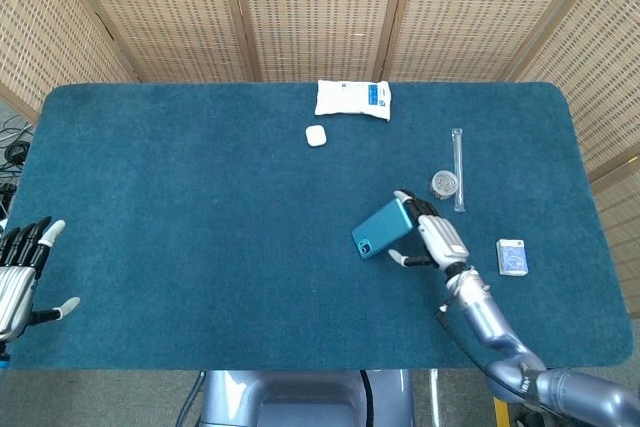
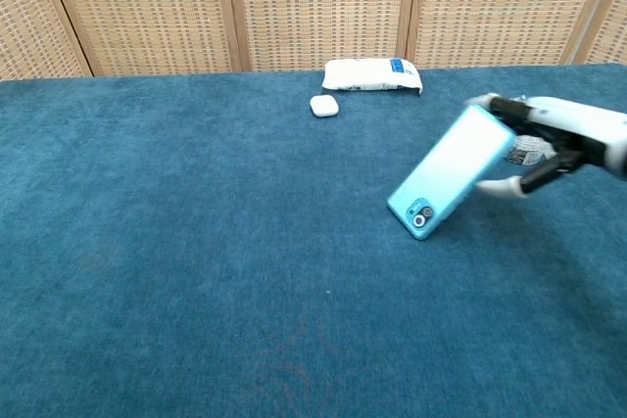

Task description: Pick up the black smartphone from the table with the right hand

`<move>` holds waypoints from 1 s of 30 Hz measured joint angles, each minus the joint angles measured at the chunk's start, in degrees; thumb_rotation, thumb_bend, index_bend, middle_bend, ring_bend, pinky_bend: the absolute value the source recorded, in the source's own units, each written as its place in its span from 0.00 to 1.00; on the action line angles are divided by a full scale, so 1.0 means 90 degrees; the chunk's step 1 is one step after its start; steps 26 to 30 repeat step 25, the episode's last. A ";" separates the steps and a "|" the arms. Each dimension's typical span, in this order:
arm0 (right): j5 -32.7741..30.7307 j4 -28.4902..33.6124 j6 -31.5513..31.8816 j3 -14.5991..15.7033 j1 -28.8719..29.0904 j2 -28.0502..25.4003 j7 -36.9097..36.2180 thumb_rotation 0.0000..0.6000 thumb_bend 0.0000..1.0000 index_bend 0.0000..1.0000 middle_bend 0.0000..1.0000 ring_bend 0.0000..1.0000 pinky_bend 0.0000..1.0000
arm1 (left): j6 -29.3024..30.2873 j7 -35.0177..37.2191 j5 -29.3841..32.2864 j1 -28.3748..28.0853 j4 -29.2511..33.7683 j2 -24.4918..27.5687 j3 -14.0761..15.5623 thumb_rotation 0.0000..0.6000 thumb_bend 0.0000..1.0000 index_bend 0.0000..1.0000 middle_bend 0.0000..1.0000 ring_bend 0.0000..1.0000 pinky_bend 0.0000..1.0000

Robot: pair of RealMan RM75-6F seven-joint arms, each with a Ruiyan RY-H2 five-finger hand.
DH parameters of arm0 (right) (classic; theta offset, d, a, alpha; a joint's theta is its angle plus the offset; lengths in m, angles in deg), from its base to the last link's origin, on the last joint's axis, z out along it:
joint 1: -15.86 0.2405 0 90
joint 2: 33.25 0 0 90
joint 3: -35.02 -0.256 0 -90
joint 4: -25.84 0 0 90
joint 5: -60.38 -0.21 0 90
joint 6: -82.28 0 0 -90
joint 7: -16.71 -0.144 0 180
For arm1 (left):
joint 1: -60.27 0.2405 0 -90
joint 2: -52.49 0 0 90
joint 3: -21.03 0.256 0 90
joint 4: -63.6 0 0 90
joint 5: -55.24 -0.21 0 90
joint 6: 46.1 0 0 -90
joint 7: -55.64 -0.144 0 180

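The smartphone (image 1: 384,228) shows its teal back and camera corner; its black screen faces away. My right hand (image 1: 435,239) grips its right end, fingers over the top edge and thumb beneath. In the chest view the smartphone (image 2: 451,171) hangs tilted, camera end lowest and close to the cloth, with the right hand (image 2: 554,136) at its upper right end. Whether the low corner touches the table (image 1: 200,197) I cannot tell. My left hand (image 1: 18,269) rests with fingers apart at the table's front left edge, holding nothing.
A white pouch (image 1: 352,98) and a small white case (image 1: 316,135) lie at the back middle. A clear tube (image 1: 458,169) and a round tin (image 1: 444,184) sit just behind the right hand. A small card box (image 1: 512,257) lies to its right.
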 measured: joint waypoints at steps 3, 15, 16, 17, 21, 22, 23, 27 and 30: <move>0.0219 -0.0185 0.0065 0.0169 -0.0263 -0.0380 -0.0312 1.00 0.31 0.00 0.00 0.00 0.00 | 0.0052 0.0041 -0.0056 0.0024 0.0015 0.0025 0.0015 1.00 0.00 0.00 0.00 0.00 0.00; 0.1447 -0.0199 0.1606 0.0728 -0.1305 -0.1654 -0.1187 1.00 0.31 0.00 0.00 0.00 0.00 | 0.0358 0.0059 -0.0442 0.0158 0.0088 0.0064 0.0132 1.00 0.00 0.00 0.00 0.00 0.00; 0.1539 -0.0151 0.1799 0.0760 -0.1396 -0.1728 -0.1187 1.00 0.31 0.00 0.00 0.00 0.00 | 0.0370 0.0044 -0.0467 0.0166 0.0085 0.0059 0.0143 1.00 0.00 0.00 0.00 0.00 0.00; 0.1629 -0.0097 0.2003 0.0790 -0.1489 -0.1792 -0.1174 1.00 0.31 0.00 0.00 0.00 0.00 | 0.0386 0.0027 -0.0499 0.0175 0.0076 0.0049 0.0155 1.00 0.00 0.00 0.00 0.00 0.00; 0.2072 0.0246 0.3043 0.0915 -0.1972 -0.2022 -0.0936 1.00 0.26 0.00 0.00 0.00 0.00 | 0.0465 -0.0026 -0.0620 0.0202 0.0039 0.0011 0.0182 1.00 0.00 0.00 0.00 0.00 0.00; 0.2174 0.0341 0.3262 0.0942 -0.2082 -0.2064 -0.0833 1.00 0.26 0.00 0.00 0.00 0.00 | 0.0485 -0.0036 -0.0648 0.0209 0.0029 0.0001 0.0189 1.00 0.00 0.00 0.00 0.00 0.00; 0.2269 0.0432 0.3459 0.0966 -0.2185 -0.2104 -0.0711 1.00 0.26 0.00 0.00 0.00 0.00 | 0.0510 -0.0051 -0.0683 0.0220 0.0020 -0.0013 0.0198 1.00 0.00 0.00 0.00 0.00 0.00; 0.2444 0.0618 0.3808 0.1005 -0.2372 -0.2180 -0.0377 1.00 0.26 0.00 0.00 0.00 0.00 | 0.0544 -0.0080 -0.0724 0.0236 0.0010 -0.0030 0.0211 1.00 0.00 0.00 0.00 0.00 0.00; 0.2444 0.0618 0.3808 0.1005 -0.2372 -0.2180 -0.0377 1.00 0.26 0.00 0.00 0.00 0.00 | 0.0544 -0.0080 -0.0724 0.0236 0.0010 -0.0030 0.0211 1.00 0.00 0.00 0.00 0.00 0.00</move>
